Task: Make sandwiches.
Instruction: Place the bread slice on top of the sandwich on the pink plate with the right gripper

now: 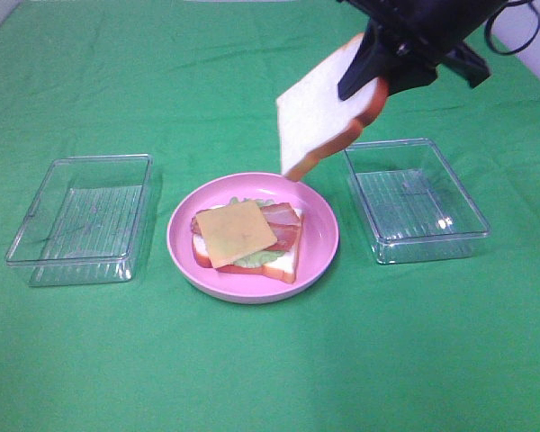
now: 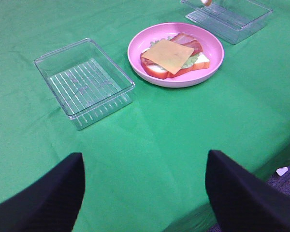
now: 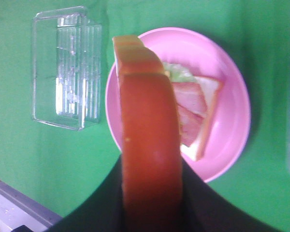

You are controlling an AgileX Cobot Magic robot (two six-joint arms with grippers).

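An open sandwich [image 1: 248, 238] lies on the round pink plate [image 1: 317, 261]: a bread slice, green lettuce, reddish bacon strips and a yellow cheese square [image 1: 236, 232] on top. It also shows in the left wrist view [image 2: 174, 58] and partly in the right wrist view [image 3: 195, 113]. My right gripper [image 1: 378, 76] is shut on a second white bread slice [image 1: 319, 112] and holds it tilted in the air above the plate's far right edge. Its crust [image 3: 147, 145] fills the right wrist view. My left gripper [image 2: 145, 193] is open and empty, high over the cloth, well away from the plate.
A clear plastic tray [image 1: 81, 218] stands left of the plate and another [image 1: 416, 200] stands right of it, both empty. Green cloth [image 1: 270, 369] covers the table. The table's edge shows in the left wrist view [image 2: 266, 164].
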